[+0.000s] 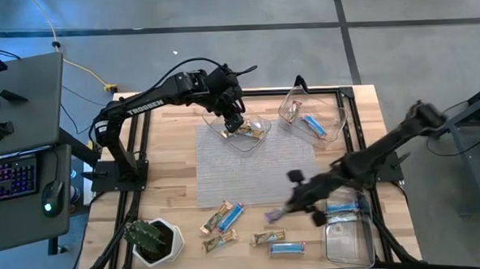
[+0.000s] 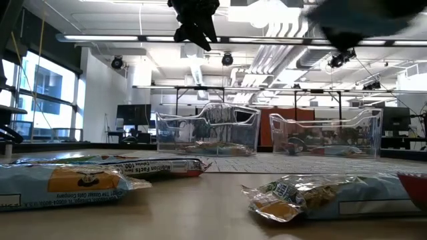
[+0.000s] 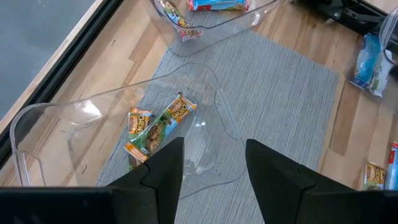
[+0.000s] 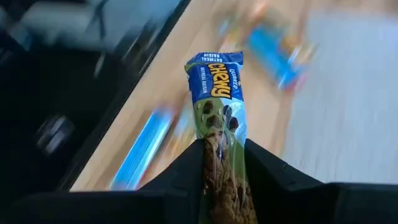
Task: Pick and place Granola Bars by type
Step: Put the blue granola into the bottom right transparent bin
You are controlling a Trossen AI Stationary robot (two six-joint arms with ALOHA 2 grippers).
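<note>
1. So, left gripper (image 1: 233,121) is hovering over a clear bin (image 1: 260,138) at the back of the table (image 1: 172,162), fingers (image 3: 163,173) partly open with nothing between them.
2. Directly below and just ahead of those fingers, tan granola bars (image 3: 155,124) are lying on the floor of that bin; the wrist view is showing about three, overlapping.
3. Beyond the left fingertips a second clear bin (image 1: 292,109) is sitting, holding a blue bar (image 1: 314,125) and a tan one.
4. Between the two grippers a grey mat (image 1: 246,171) is covering the middle of the table.
5. Near the front edge, loose bars (image 1: 227,218) are lying on the bare wood, blue and tan mixed, on the left side of the right fingers.
6. Right gripper (image 1: 278,215) is lifted over the front of the table, blurred in the high view; fingers (image 4: 186,168) are pinching a blue Chewy bar (image 4: 214,78) at one end, the rest of the wrapper sticking out past the fingertips.
7. Just to the right of the right gripper, a third clear bin (image 1: 348,239) is sitting at the front right corner, with blue wrappers (image 1: 343,205) at its far end.
8. Far left at the front corner, a potted plant (image 1: 154,240) is standing, well apart from both grippers.
</note>
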